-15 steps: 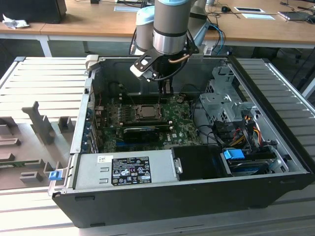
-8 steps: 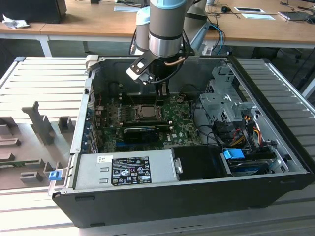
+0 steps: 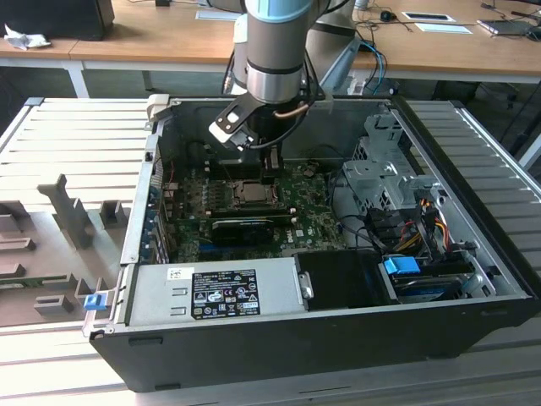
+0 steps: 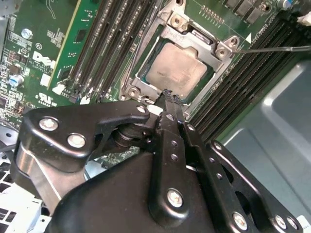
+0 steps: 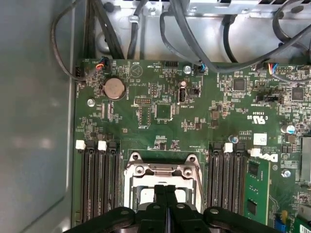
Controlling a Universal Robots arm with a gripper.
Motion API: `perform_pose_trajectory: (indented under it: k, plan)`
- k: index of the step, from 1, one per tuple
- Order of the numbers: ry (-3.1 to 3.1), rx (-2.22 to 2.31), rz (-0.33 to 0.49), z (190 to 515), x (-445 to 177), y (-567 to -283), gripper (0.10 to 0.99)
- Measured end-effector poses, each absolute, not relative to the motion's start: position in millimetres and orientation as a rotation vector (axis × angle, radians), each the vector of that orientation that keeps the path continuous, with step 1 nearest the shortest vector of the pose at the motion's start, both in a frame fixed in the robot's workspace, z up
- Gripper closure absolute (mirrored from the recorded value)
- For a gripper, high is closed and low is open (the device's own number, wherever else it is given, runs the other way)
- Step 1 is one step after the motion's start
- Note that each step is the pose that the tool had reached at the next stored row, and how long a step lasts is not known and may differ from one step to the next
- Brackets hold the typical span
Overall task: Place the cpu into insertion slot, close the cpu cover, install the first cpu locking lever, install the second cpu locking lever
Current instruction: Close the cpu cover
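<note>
Your fingers [image 4: 171, 121] are pressed together with nothing between them, and their tip is right at the edge of the cover [image 4: 221, 60], down inside the open case [image 3: 338, 347]. The cpu [image 4: 177, 68] lies flat in the slot [image 4: 144, 76] on the green board [image 5: 160, 126], and the cover lies down around it like a frame. A thin lever [image 4: 277, 48] sticks out past one corner of the cover, over the memory slots [image 4: 112, 43].
</note>
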State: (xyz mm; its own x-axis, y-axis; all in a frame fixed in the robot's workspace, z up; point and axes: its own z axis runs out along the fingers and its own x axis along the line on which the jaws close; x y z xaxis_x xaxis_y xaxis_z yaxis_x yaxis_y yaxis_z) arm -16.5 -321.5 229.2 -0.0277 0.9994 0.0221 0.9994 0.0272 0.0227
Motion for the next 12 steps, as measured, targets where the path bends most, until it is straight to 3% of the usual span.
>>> perform_pose_trajectory:
  k: [12]
  plan:
    - [-2.272, -2.178, -0.061, 225, -32, -325, 0.98]
